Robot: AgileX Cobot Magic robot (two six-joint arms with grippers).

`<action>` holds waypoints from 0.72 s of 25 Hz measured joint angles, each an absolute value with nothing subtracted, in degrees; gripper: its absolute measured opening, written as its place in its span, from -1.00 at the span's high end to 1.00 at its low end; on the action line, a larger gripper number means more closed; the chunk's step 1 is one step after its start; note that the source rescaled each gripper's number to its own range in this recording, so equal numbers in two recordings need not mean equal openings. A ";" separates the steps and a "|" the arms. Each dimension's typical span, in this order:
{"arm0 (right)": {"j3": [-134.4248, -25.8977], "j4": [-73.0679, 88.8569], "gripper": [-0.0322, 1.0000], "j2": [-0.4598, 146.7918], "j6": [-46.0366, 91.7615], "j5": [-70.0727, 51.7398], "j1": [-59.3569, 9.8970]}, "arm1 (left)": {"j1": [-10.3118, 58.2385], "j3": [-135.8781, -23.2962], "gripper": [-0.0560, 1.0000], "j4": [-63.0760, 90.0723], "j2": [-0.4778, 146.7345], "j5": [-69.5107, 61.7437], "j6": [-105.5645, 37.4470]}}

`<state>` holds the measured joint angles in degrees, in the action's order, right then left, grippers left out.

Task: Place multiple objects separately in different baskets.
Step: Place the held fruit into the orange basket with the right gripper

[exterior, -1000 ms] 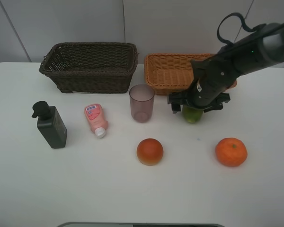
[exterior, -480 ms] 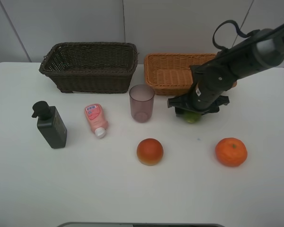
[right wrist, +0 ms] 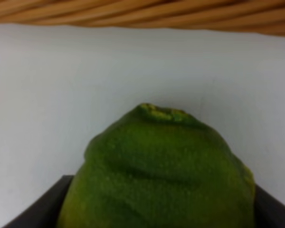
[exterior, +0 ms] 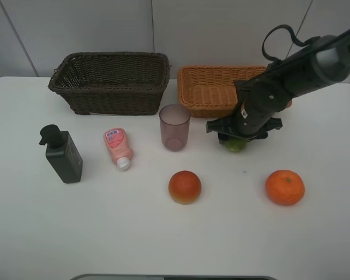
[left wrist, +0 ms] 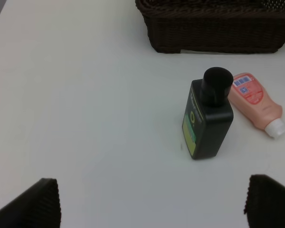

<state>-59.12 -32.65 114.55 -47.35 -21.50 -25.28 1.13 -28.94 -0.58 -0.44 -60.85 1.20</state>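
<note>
My right gripper [exterior: 238,137] is down on the green round fruit [exterior: 236,145], just in front of the light orange-tan basket [exterior: 210,70]. In the right wrist view the fruit [right wrist: 156,175] fills the space between the fingers [right wrist: 42,209], which touch its sides. My left gripper [left wrist: 152,204] is open and empty above the table, short of the dark green pump bottle [left wrist: 206,123] and the pink tube [left wrist: 256,102]; it is outside the high view. The dark brown basket [exterior: 111,96] stands at the back left.
On the table stand the bottle [exterior: 63,156], the lying tube [exterior: 118,147], the mauve cup [exterior: 175,128], the red-orange peach-like fruit [exterior: 185,186] and the tangerine [exterior: 284,186]. Both baskets look empty.
My right gripper has come down over the green fruit, so less of the fruit shows below it. Nothing else has moved.
</note>
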 joint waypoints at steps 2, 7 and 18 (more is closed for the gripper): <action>-59.12 -32.65 0.80 114.55 -47.35 -21.50 -25.28 | 1.13 -28.94 -1.00 -0.58 -0.44 -60.85 1.20; -59.12 -32.65 0.80 114.55 -47.35 -21.50 -25.28 | 1.13 -28.94 -1.00 -0.58 -0.44 -60.85 1.20; -59.12 -27.72 0.80 108.17 -42.02 -29.25 -25.28 | 1.13 -28.94 -1.00 -0.58 -0.44 -60.85 1.20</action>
<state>-59.12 -27.72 108.17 -42.02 -29.25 -25.28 1.13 -28.94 -0.58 -0.44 -60.85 1.20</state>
